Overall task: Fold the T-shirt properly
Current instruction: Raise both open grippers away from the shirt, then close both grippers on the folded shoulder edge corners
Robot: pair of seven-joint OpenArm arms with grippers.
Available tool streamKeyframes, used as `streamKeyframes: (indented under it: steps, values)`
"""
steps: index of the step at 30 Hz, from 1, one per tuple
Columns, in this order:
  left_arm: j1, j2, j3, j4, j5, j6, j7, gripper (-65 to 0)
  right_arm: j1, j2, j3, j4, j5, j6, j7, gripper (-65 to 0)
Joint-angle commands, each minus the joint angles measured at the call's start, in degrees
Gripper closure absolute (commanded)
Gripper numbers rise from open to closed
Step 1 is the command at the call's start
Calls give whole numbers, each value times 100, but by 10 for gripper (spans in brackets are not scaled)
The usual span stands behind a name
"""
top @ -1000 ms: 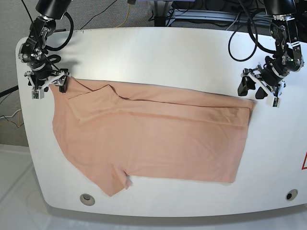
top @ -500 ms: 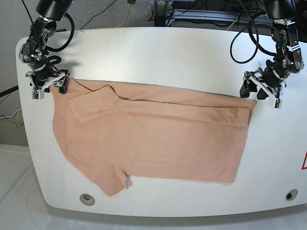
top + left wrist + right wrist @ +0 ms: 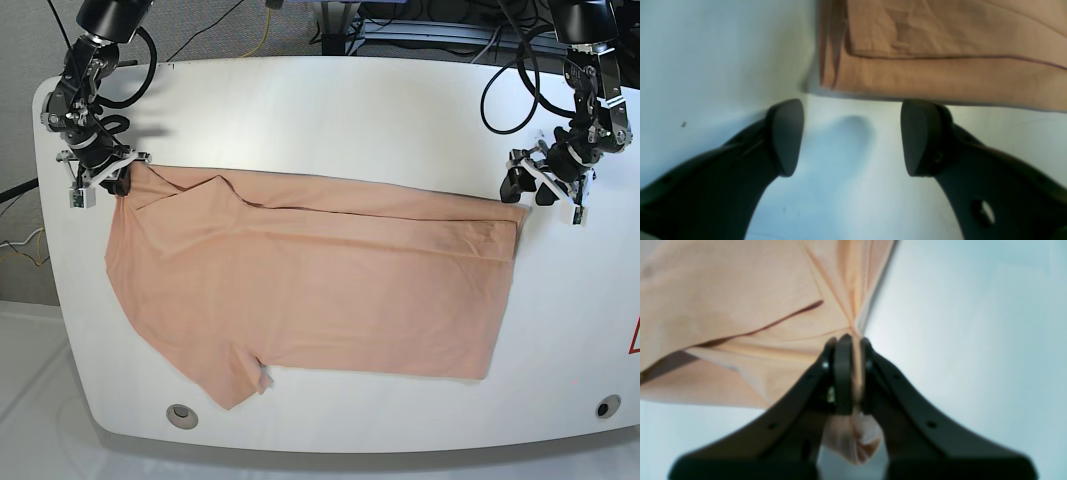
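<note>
Right end effector (image 3: 850, 340) pinches T-shirt (image 3: 723, 300) corner; left (image 3: 851, 136) hovers agape.

The peach T-shirt (image 3: 310, 285) lies spread across the white tabletop (image 3: 350, 110), folded lengthwise so a doubled edge runs along its far side. One short sleeve (image 3: 235, 380) juts toward the near edge. A far corner of the cloth is pinched and bunched in my right hand (image 3: 848, 340); the opposite far corner (image 3: 830, 76) lies flat, its layers stacked.

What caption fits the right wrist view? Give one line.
Right tool shut on a pinched corner of the peach T-shirt above the white table.
</note>
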Motion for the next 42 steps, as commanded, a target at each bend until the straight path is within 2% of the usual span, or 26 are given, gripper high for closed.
streamKeyframes:
  steps: [1,11,21,27,33,35,37,42]
  values:
    - [-38,-108,-53,88,-64,-3,-180,-435,42,107,17,122,36,32,28,0]
    - [78,-2,-99,147,-23,13,-291,-434,92,114,-7,120,1,20,-34,0]
    - [-70,197,-155,-248,-34,14,-416,-436,143,118,-2,16,1,10,-50,0]
    - [-343,215,-83,-771,-89,41,-360,-434,102,109,13,-47,-20,7,-52,0]
    - [-459,234,-4,-846,-55,15,-347,-424,98,104,15,-36,-20,33,-72,0]
    - [-469,236,-2,-851,-51,13,-318,-404,98,105,14,-35,-27,30,-76,0]
    - [-471,239,-1,-867,-56,13,-290,-353,96,108,8,-14,-21,28,-84,0]
    - [-475,229,7,-930,-94,28,-211,-141,87,100,16,-6,-30,27,-76,0]
